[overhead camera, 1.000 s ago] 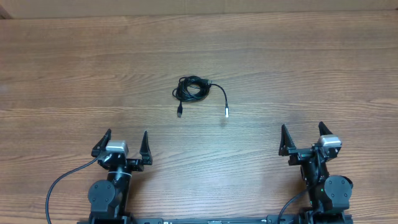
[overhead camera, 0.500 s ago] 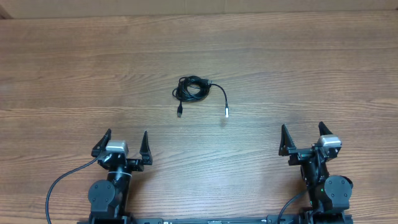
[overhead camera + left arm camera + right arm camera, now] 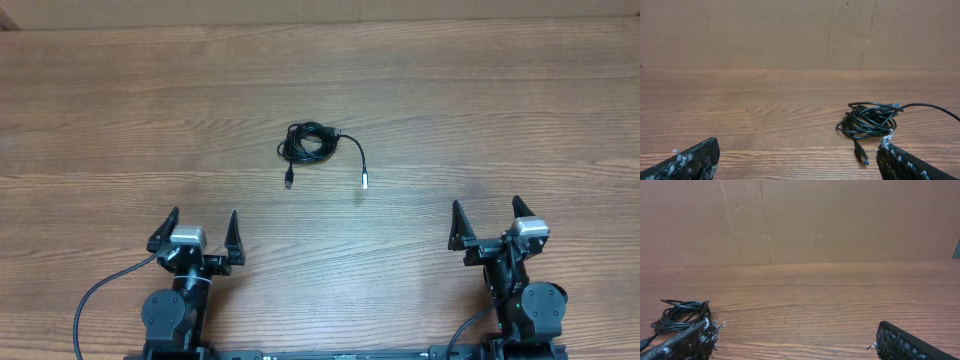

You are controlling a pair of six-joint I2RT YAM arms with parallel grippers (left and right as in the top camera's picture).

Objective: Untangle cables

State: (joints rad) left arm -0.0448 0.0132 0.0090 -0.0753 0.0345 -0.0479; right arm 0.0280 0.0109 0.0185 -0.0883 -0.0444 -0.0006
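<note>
The cables (image 3: pixel 308 145) lie as a small black bundle on the wooden table (image 3: pixel 480 120), near the middle. One short end with a plug (image 3: pixel 289 178) hangs toward me; a longer end curves right to a silver tip (image 3: pixel 365 181). The bundle also shows in the left wrist view (image 3: pixel 869 120), ahead and to the right, and at the left edge of the right wrist view (image 3: pixel 682 314). My left gripper (image 3: pixel 196 230) is open and empty near the front left. My right gripper (image 3: pixel 488 222) is open and empty near the front right. Both are well short of the cables.
A brown cardboard wall (image 3: pixel 790 30) stands along the table's far edge. Thick black wires (image 3: pixel 100 300) run from the arm bases at the front edge.
</note>
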